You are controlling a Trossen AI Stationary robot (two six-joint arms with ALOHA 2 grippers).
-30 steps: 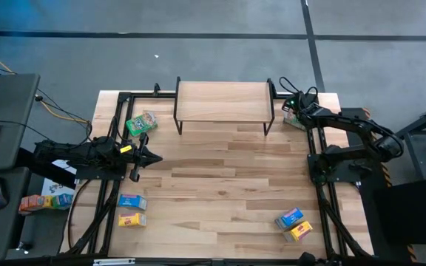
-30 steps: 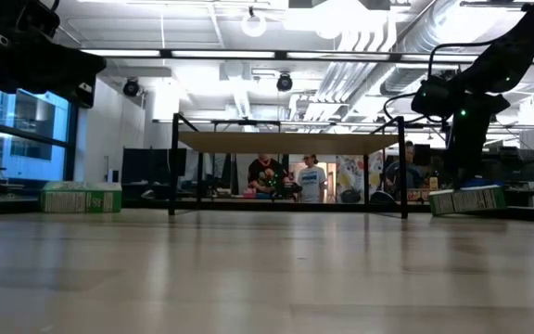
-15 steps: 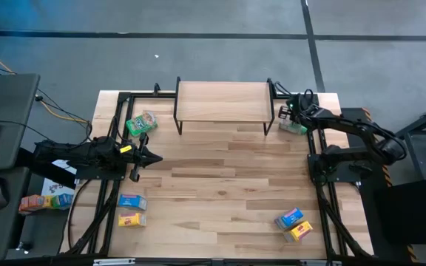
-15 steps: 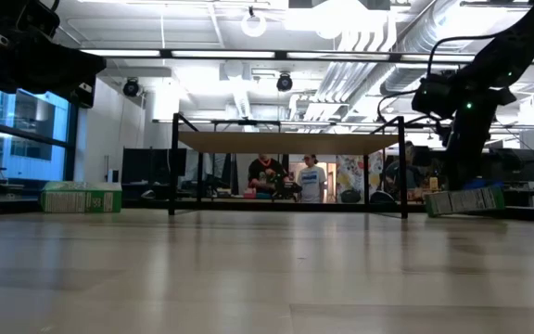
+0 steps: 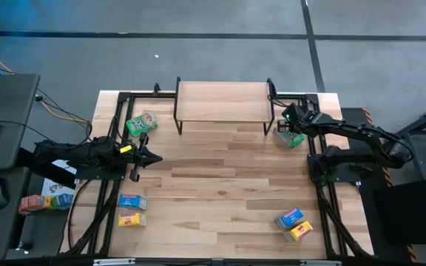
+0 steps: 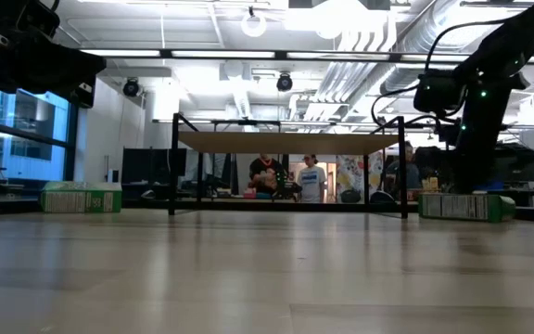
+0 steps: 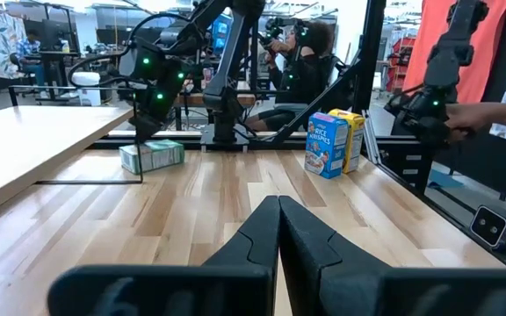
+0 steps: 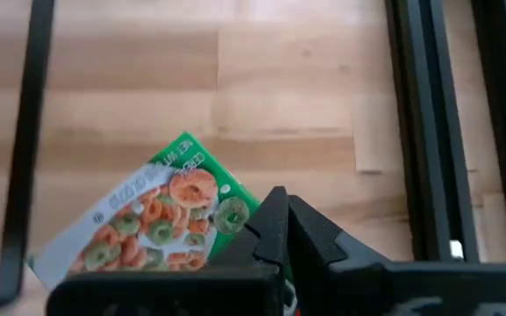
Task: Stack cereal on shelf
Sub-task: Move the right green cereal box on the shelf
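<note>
The left gripper [image 5: 154, 156] is waiting over the left side of the plank tabletop [image 5: 220, 192], its dark fingers [image 7: 275, 230] pressed fully together on nothing. Just behind it, a green cereal box [image 5: 141, 123] is lying flat near the table's left rear. Toward the front left, a blue cereal box [image 5: 132, 201] and a yellow cereal box with red print [image 5: 132, 219] are standing upright side by side. The shelf [image 5: 222, 100] is standing at the rear centre, showing a smooth, light wood rectangular top on thin black metal legs, with nothing on it. Right of the shelf, a second green cereal box [image 5: 290, 137], printed with ring-shaped cereal, is being dragged by the right gripper [image 5: 288, 127], whose tapered black fingers [image 8: 281, 233] are closed together, pinching its edge. At the front right, another blue box [image 5: 290, 218] and yellow box [image 5: 299, 232] are standing upright, touching.
</note>
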